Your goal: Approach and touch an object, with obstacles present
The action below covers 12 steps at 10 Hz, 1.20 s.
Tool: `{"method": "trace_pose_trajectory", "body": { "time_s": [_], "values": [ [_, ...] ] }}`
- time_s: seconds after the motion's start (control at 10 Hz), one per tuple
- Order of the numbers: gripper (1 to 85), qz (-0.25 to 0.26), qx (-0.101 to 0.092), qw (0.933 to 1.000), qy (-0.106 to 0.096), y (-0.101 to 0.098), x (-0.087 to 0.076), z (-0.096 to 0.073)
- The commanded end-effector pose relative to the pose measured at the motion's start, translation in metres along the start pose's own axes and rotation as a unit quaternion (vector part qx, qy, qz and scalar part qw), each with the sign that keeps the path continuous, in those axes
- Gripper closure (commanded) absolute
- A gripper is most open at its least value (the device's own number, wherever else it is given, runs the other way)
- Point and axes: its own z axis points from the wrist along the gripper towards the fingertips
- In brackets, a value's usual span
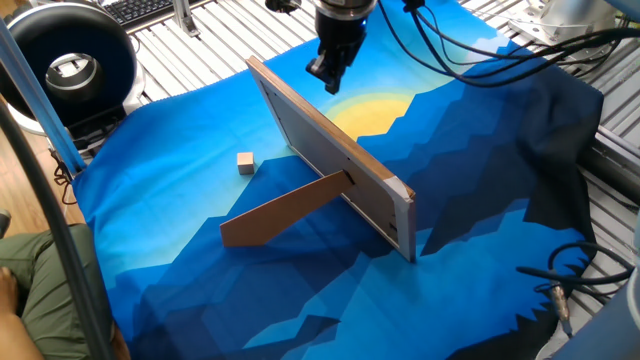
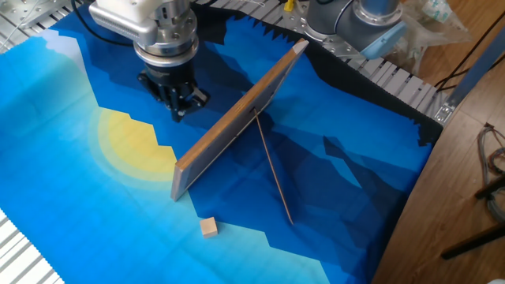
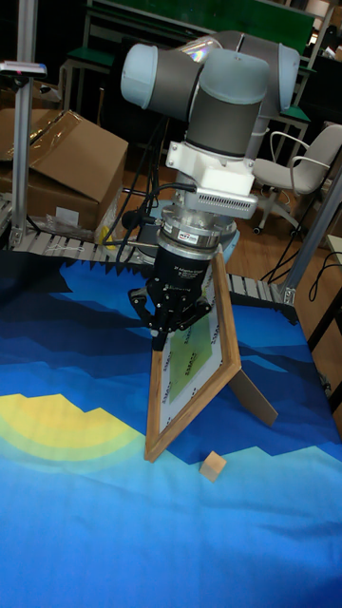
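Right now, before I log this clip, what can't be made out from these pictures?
- Frame front: shows only in the tall fixed view, partly covered there by the claw.
- Cube: too small for surface detail.
- Arm base: cut off by the edges in both fixed views.
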Motion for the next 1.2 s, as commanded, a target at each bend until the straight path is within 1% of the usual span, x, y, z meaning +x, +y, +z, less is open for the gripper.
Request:
{"method": "trace_pose_trajectory", "body": {
  "time_s": [0.0, 0.1, 0.2, 0.4, 0.5, 0.6, 0.9, 1.1],
  "values": [
    [84.7, -0.011, 0.013, 0.9994, -0.029, -0.007, -0.015, -0.002],
    [84.7, -0.012, 0.015, 0.9998, -0.002, -0.009, -0.001, -0.001],
    [84.7, -0.011, 0.01, 0.9997, 0.017, -0.006, 0.009, -0.001],
    [84.7, -0.002, 0.004, 0.9988, 0.05, -0.003, 0.026, -0.003],
    [84.7, 0.007, 0.002, 0.9983, 0.058, -0.001, 0.031, -0.003],
    [84.7, 0.018, -0.003, 0.9979, 0.063, 0.002, 0.033, -0.003],
    [84.7, 0.033, 0.003, 0.9967, 0.073, -0.001, 0.038, -0.004],
    [84.7, 0.029, 0.002, 0.9966, 0.077, 0.002, 0.037, 0.0]
  ]
}}
